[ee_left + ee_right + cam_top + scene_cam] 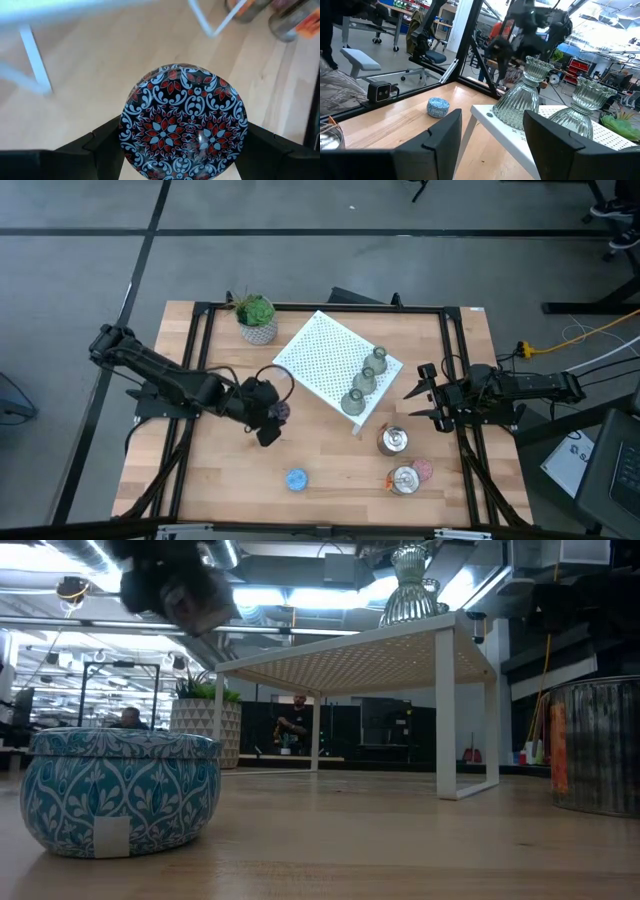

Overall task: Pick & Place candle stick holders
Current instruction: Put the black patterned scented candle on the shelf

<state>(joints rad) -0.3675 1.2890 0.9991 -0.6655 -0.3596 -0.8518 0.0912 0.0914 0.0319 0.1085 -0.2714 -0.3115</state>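
Note:
My left gripper point(272, 416) hangs over the table's middle left, shut on a small round purple candle stick holder point(182, 122) whose top has a dark red-and-white flower pattern. It shows blurred, high up, in the low view point(185, 590). Three clear glass bell-shaped holders point(365, 380) stand in a row on the white perforated stand point(325, 360). A blue holder point(296, 479) sits on the table near the front edge. Two shiny silver holders point(393, 441) and a pink one point(425, 470) sit at the front right. My right gripper point(420, 392) waits open at the right, touching nothing. My left gripper pinches the purple holder between its two fingers point(102, 142), one on each opposite side of the round wall point(125, 135). The fingers come slanting down from the table's left. The holder is lifted clear of the table, its patterned top turned toward the wrist.
A green potted plant point(257, 318) stands at the far edge, left of the stand. The stand's legs point(445, 720) leave room beneath its top. Bare wood lies between the blue holder and the stand. People sit in the room beyond the table.

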